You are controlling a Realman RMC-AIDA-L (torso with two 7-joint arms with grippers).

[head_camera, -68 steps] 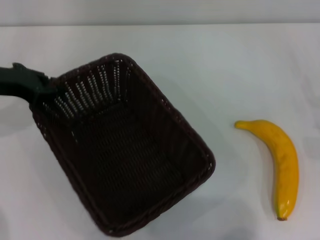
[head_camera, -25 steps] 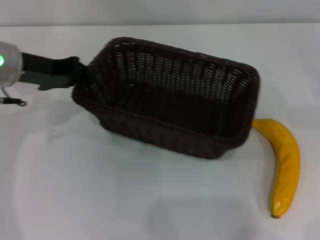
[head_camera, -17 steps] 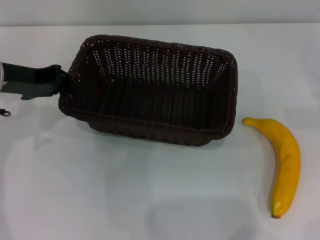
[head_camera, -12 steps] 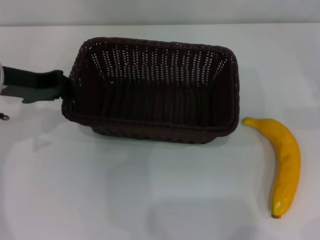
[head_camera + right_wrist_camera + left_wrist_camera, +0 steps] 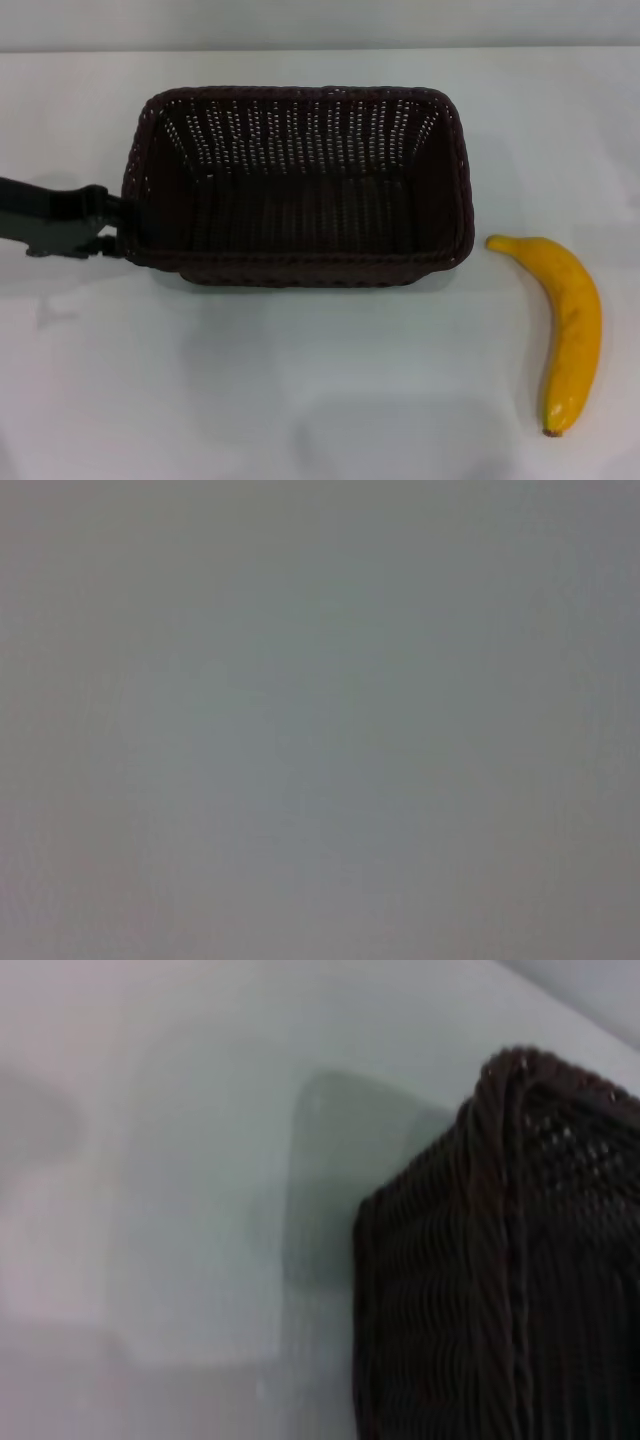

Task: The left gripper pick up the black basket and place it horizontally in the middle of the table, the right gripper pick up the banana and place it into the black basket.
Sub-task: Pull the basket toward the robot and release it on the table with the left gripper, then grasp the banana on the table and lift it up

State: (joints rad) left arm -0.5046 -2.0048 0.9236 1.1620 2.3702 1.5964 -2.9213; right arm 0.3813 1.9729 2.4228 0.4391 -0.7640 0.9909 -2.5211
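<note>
The black basket (image 5: 300,185) lies lengthwise across the middle of the white table (image 5: 300,390), open side up and level. My left gripper (image 5: 112,226), a dark claw on a dark arm, reaches in from the left and is opening at the rim of the basket's left short side. The left wrist view shows a corner of the basket's woven wall (image 5: 500,1280) close up, above the table. The yellow banana (image 5: 567,320) lies on the table to the right of the basket, apart from it. My right gripper is out of view; its wrist view shows only plain grey.
The table's far edge (image 5: 320,50) runs along the top of the head view. White surface lies in front of the basket and between the basket and the banana.
The basket turned from a diagonal, tilted pose to level and lengthwise, and came down in the middle of the table. The left gripper moved nearer with it. The banana was nudged slightly.
</note>
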